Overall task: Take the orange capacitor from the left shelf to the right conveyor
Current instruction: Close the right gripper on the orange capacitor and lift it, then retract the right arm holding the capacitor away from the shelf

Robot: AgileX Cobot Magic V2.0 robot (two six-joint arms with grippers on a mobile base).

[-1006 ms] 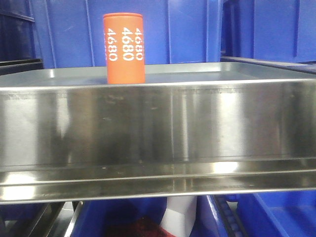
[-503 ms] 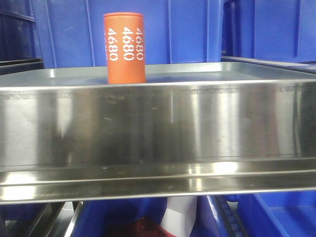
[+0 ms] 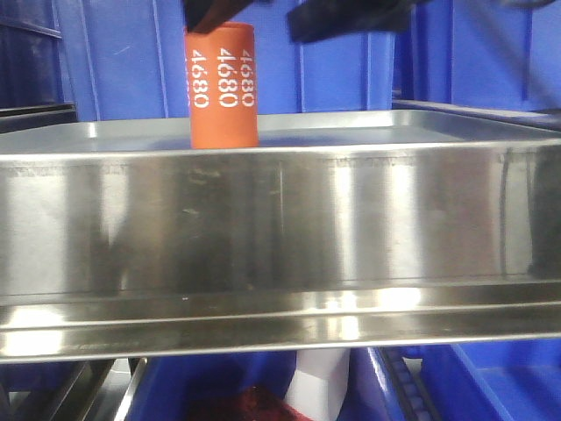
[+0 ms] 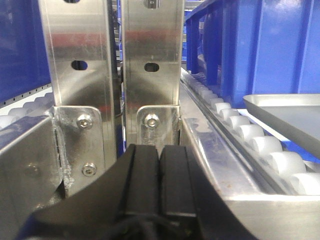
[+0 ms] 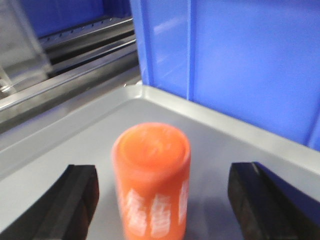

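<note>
1. Exterior front-facing: right claw (image 3: 254, 19) now in frame around capacitor (image 3: 223, 86) top, absent before; capacitor upright on shelf (image 3: 280, 219), unmoved.
2. Right wrist: claw open, fingers (image 5: 75, 200) flanking capacitor, no contact.
3. Left claw (image 4: 160, 182) closed, empty.
4. Approach done; closing likely next.

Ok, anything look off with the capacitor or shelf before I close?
Nothing stands out. The capacitor stands upright and intact on the shelf, with no dents or spills. The right gripper is open, one finger either side, both clear of it.
</note>
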